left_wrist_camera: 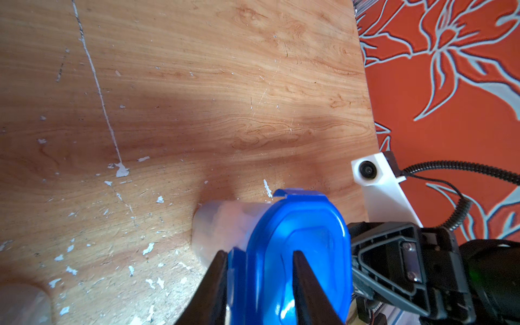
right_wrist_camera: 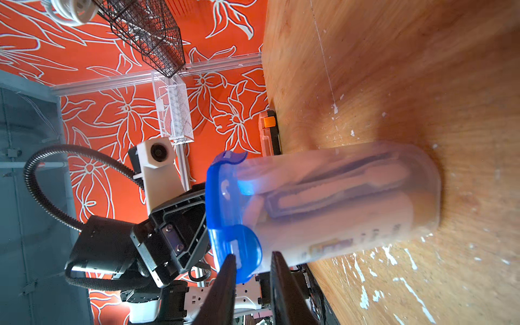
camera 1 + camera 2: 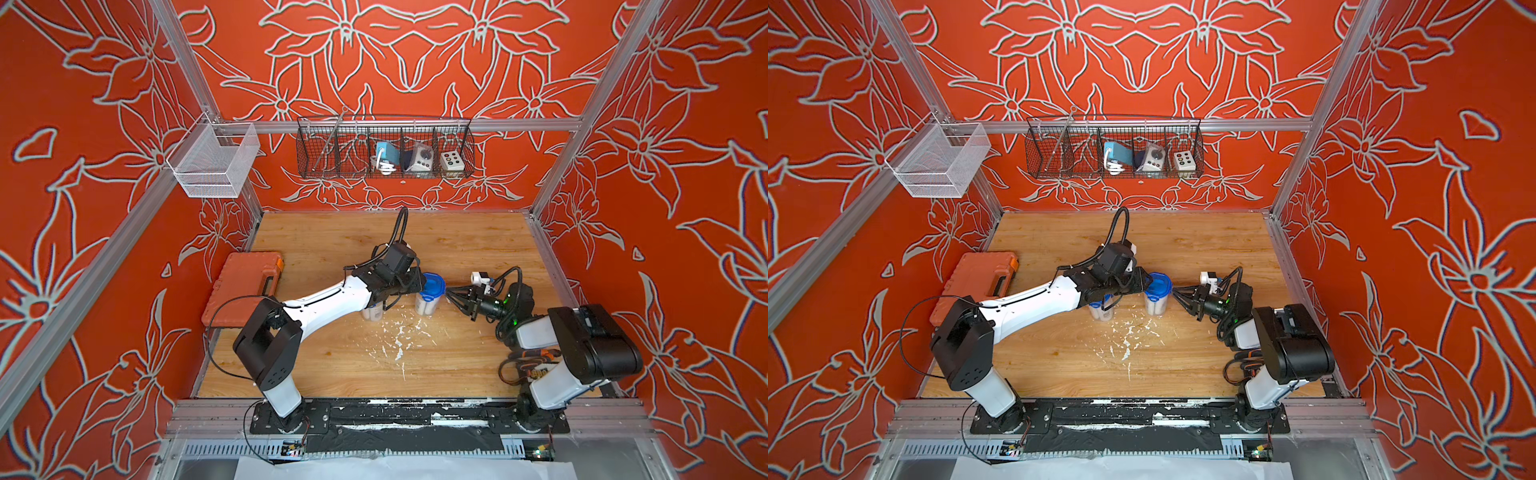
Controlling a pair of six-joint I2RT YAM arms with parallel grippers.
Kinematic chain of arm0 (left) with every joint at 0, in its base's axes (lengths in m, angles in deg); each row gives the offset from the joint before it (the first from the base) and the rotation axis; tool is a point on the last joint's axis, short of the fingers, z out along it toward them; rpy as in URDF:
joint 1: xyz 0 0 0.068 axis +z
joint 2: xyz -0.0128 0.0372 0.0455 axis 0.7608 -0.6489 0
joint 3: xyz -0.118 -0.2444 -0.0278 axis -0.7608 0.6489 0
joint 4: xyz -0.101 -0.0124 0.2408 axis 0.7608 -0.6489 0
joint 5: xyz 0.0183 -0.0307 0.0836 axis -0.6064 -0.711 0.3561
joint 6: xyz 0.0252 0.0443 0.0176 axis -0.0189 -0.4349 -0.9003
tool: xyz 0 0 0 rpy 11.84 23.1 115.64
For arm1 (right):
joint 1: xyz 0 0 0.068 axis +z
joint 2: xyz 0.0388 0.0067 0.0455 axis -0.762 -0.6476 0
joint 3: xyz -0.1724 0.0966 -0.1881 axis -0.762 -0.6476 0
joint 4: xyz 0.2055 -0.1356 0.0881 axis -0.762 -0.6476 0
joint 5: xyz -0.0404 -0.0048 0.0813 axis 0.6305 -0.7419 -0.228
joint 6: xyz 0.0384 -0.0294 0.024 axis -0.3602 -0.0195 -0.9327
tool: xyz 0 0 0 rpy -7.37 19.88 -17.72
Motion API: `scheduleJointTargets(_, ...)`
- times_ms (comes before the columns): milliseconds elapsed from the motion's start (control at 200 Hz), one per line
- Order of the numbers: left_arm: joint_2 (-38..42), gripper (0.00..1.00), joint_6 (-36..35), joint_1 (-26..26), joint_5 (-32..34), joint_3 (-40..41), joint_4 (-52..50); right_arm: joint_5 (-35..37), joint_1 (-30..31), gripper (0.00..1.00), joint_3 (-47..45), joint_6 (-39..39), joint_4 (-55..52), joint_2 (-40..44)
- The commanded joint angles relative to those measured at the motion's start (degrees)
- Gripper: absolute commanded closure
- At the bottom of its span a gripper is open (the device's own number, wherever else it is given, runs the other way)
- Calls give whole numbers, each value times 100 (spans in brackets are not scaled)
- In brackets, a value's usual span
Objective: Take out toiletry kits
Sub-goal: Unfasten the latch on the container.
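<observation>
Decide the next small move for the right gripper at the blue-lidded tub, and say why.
Probably close the right gripper on the blue clip it straddles and lever it open. The lid is still on the clear tub, the toiletry kit shows inside, and the left gripper sits at the lid's opposite side, seemingly bracing it.

an orange tool case [image 3: 241, 286] lies on the wooden table [image 3: 457, 241]; black wire basket [image 3: 384, 147] and white mesh basket [image 3: 214, 160] hang above.
</observation>
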Motion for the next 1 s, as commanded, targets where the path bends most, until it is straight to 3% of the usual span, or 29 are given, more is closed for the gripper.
scheduleJointTargets(0,-446,67,7,-137,69,505,-1360,-171,-54,76,103,383,-749,459)
scheduleJointTargets(75,-445,68,25,-143,35,527,-1335,-147,-56,71,206,855,-1598,735)
scheduleJointTargets(180,-445,68,20,-144,34,487,-1343,-215,-37,39,311,969,-1790,908)
scheduleJointTargets(235,-455,68,17,-144,43,469,-1347,-272,-30,33,382,958,-1790,935)
scheduleJointTargets(395,-441,68,42,-153,34,464,-1334,-285,-21,35,510,1074,-1995,891)
scheduleJointTargets(776,-463,69,70,-198,38,452,-1316,-241,151,55,739,576,-1025,188)
scheduleJointTargets(996,-489,69,81,-214,60,463,-1308,-210,198,56,589,450,-594,-49)
